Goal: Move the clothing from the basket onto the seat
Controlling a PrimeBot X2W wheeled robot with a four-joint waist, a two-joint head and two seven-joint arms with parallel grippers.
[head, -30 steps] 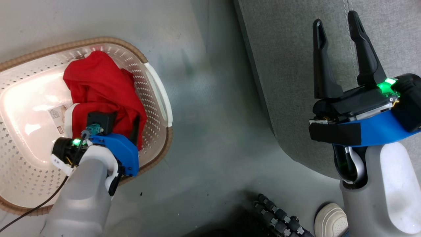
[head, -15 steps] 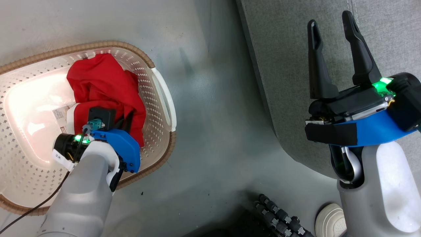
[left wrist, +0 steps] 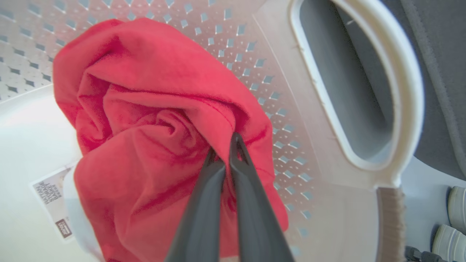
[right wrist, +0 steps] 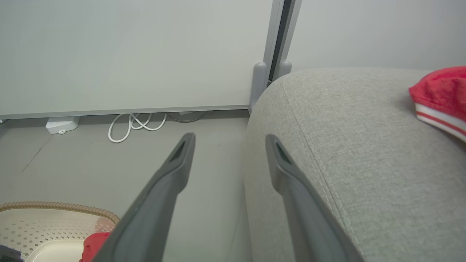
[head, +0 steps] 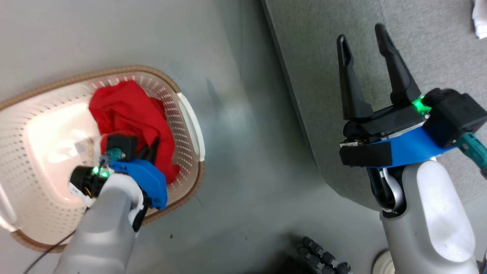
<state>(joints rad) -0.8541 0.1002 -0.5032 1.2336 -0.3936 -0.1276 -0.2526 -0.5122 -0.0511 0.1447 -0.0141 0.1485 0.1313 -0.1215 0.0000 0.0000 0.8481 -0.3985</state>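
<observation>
Grab made: left claw (left wrist: pixel 224 143) pinches the clothing (left wrist: pixel 145 109) in the basket (left wrist: pixel 255 43), right claw (head: pixel 360 33) gapes wide; next should come a lift onto the seat (head: pixel 315 61).

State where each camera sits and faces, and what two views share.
Head view: on the head, facing down at basket, floor, seat; left pincer and right pincer show.
Left wrist view: on that wrist, facing into the basket; its pincer shut on the clothing.
Right wrist view: on that wrist, facing the wall past the seat; its pincer open.
Shared: head and left wrist views show the clothing.
</observation>
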